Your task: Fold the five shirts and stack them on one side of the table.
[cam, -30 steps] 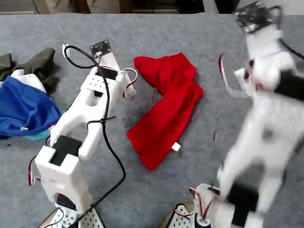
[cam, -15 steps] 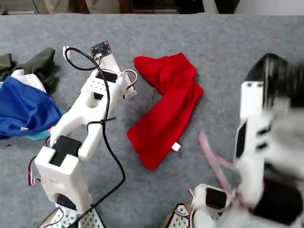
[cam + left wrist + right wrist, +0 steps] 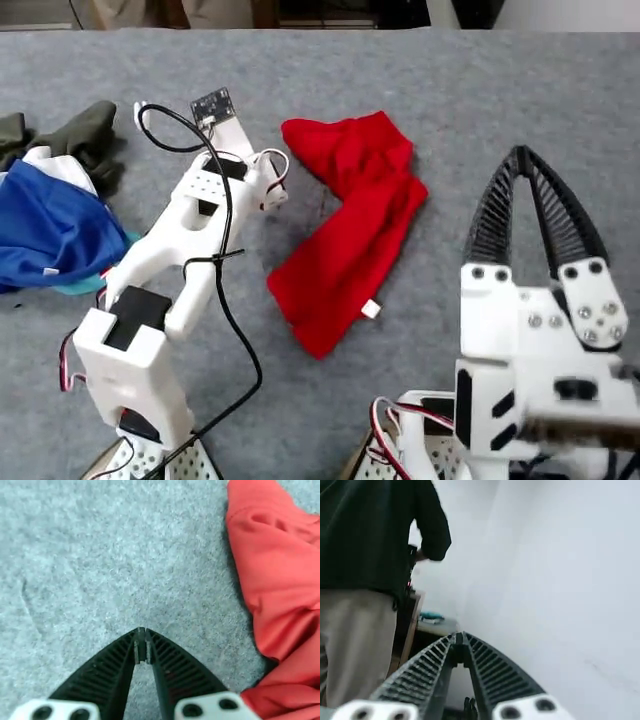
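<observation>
The red shirt (image 3: 350, 235) lies crumpled in the middle of the grey table (image 3: 450, 90); the left gripper (image 3: 141, 649) sits just beside it, fingers pressed together, empty; the right gripper (image 3: 521, 160), tips likewise meeting on nothing, stands high above; other shirts (image 3: 45, 225) lie heaped at the left edge

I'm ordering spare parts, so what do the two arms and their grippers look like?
Both the left arm and right arm are white plastic with black motor blocks. A black cable runs along the left arm; red-and-white wires sit at joints. The left gripper and right gripper have black, ribbed, tapering fingers.
</observation>
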Controlling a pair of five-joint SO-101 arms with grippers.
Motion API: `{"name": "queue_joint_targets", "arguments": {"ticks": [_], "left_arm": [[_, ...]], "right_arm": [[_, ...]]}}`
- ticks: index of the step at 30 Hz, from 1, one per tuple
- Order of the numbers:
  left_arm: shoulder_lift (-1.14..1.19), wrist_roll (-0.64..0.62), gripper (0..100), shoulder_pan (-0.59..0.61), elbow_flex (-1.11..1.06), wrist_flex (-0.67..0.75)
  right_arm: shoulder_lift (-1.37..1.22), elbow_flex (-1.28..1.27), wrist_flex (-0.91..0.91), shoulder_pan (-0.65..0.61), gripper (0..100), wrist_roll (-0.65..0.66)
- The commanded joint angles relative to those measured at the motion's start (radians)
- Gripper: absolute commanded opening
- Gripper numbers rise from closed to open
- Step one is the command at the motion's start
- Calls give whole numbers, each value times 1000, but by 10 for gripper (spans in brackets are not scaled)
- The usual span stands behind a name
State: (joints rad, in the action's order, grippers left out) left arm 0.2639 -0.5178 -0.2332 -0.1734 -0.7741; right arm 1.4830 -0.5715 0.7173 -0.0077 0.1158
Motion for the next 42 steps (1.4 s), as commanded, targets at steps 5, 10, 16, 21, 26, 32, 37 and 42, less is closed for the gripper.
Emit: {"name": "queue_joint_targets", "arguments": {"ticks": [5,10,16,21,26,32,37,42], "left_arm": [[-4,6,19,-12,8,17],[-4,6,19,-12,8,18],[-4,6,19,-12,9,18],[-4,6,19,-12,9,18],[-4,6,19,-12,9,18],[-4,6,19,-12,9,18],[-4,6,19,-12,9,18],[-4,6,19,-12,9,18]], "right_arm": [[56,-93,-86,-12,5,0],[56,-96,-92,-10,5,2],[54,-110,-92,-10,5,3],[58,-113,-114,-8,5,3],[62,-110,-114,-10,5,44],[64,-111,-114,-10,5,44],[64,-153,-98,-7,5,44],[56,-289,9,91,5,69]]}}
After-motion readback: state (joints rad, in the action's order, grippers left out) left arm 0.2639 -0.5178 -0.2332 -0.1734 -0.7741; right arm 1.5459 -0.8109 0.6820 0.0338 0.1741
